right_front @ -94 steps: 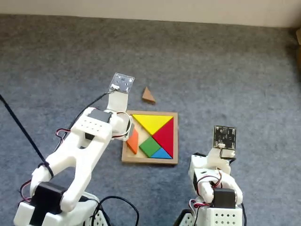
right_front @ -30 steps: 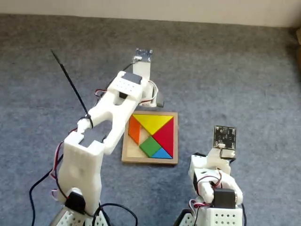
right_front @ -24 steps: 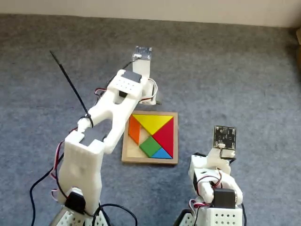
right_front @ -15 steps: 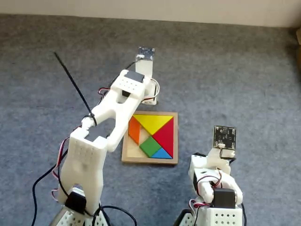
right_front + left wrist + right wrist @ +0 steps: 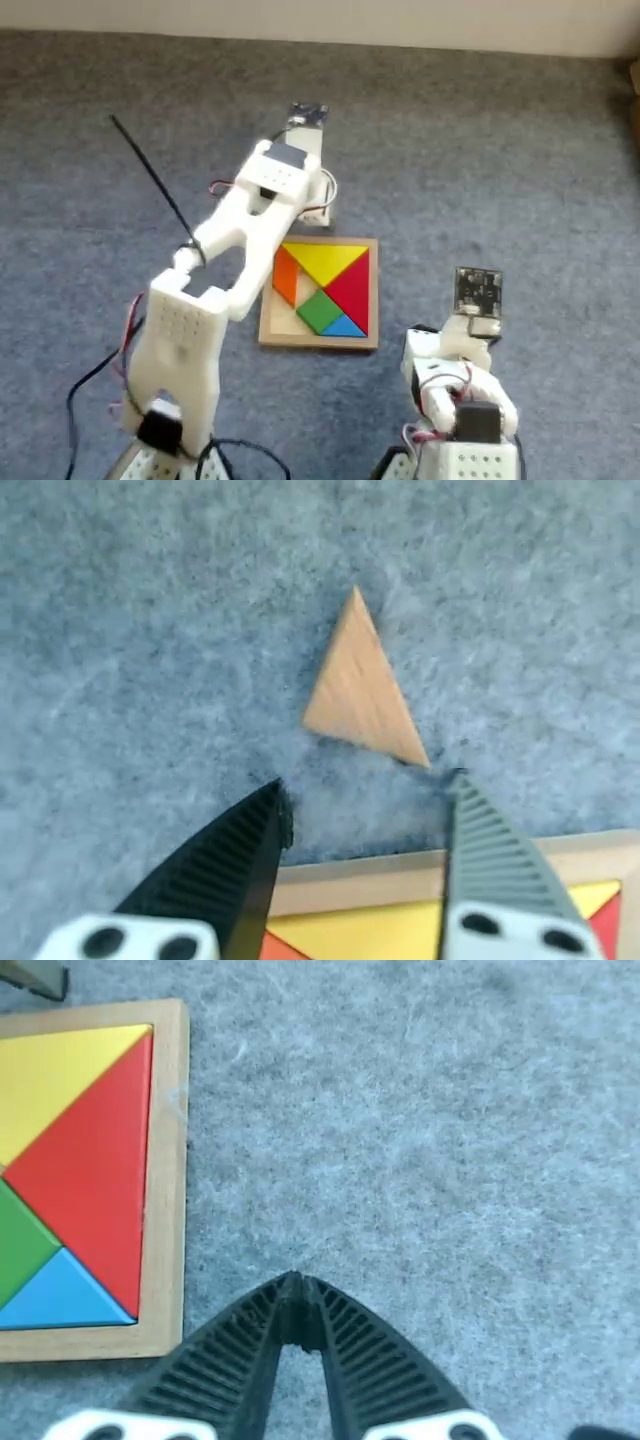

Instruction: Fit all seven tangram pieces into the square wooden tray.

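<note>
- Hovering over what looks like the last loose piece, the left gripper (image 5: pixel 367 785) hangs with its jaws apart. The wooden triangle (image 5: pixel 358 685) lies on the grey carpet (image 5: pixel 120 630) just past the fingertips, just outside the far rim of the square wooden tray (image 5: pixel 350 875).
- The step in hand appears to be picking up that triangle. The next move calls for lowering until the fingers straddle it, closing across its slanted edges, then carrying it back to whatever gap remains; the arm hides part of the tray in the high view.
- The yellow piece (image 5: pixel 322 262), red piece (image 5: pixel 352 290), green piece (image 5: pixel 318 310), blue piece (image 5: pixel 345 325) and orange piece (image 5: pixel 286 276) lie inside the tray.
- The right gripper (image 5: pixel 298 1285) rests pinched together on nothing, over carpet beside the tray.
- Three seconds earlier the left arm crouched at the tray's left edge, where the orange piece sat askew; that piece now lies flat and the arm stretches beyond the tray. The right arm has not moved.
</note>
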{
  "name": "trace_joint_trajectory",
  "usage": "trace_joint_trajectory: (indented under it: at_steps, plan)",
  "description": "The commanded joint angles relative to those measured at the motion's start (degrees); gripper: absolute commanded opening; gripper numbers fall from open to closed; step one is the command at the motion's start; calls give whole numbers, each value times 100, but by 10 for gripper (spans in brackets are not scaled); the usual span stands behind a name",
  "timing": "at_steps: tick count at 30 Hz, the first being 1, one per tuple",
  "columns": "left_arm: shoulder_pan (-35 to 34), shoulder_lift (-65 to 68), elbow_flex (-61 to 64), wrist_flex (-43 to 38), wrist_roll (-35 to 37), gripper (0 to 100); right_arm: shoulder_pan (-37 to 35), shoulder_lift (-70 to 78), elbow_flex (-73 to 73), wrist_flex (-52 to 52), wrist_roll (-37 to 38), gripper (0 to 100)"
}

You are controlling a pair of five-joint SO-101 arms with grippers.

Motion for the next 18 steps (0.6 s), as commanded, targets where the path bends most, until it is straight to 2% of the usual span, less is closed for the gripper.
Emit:
trace_joint_trajectory:
  at_steps: [1, 4, 14, 18]
  plan:
    - [-198, -224, -251, -53, 633, 303, 66, -75, 804, 40, -53, 5]
    - [-224, -224, -215, -360, 976, 301, 66, -75, 804, 40, -53, 5]
    - [-233, -189, -207, -440, 976, 301, 66, -75, 804, 40, -53, 5]
    - [-312, 207, -295, -519, 976, 301, 66, -75, 804, 40, -53, 5]
